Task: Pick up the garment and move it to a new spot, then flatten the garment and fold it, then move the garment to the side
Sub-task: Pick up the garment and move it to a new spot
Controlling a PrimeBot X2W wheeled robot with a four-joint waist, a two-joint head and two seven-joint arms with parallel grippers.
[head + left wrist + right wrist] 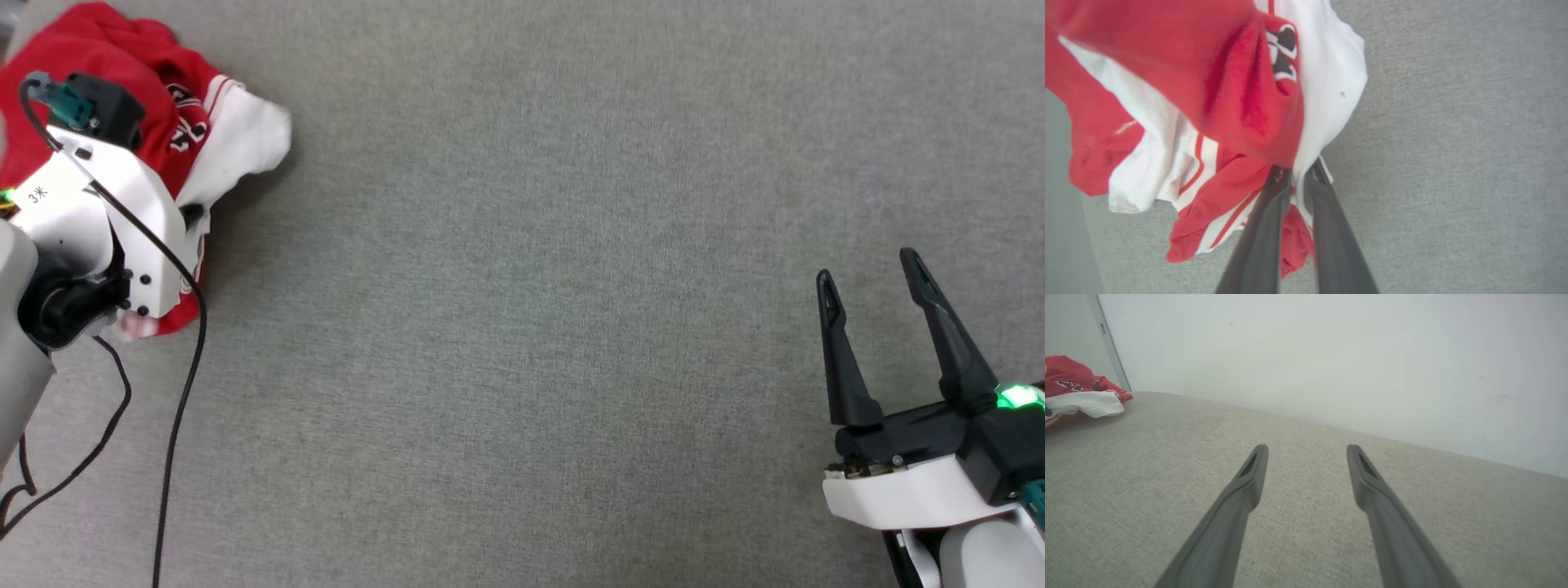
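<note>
The garment (220, 139), red with white sleeves and striped trim, lies bunched at the far left of the grey surface, partly under my left wrist. In the left wrist view the garment (1229, 102) hangs crumpled before the camera, and my left gripper (1297, 173) is shut on a fold of it, fingertips buried in the cloth. The garment (1081, 390) also appears far off at the left of the right wrist view. My right gripper (869, 273) stands open at the lower right, nothing between its fingers; the same open right gripper (1307, 451) hovers over bare fabric.
Grey fabric surface (531, 327) spreads wide between the two arms. Black cables (175, 384) trail from my left wrist down the left side. A pale wall (1331, 355) rises behind the surface's far edge.
</note>
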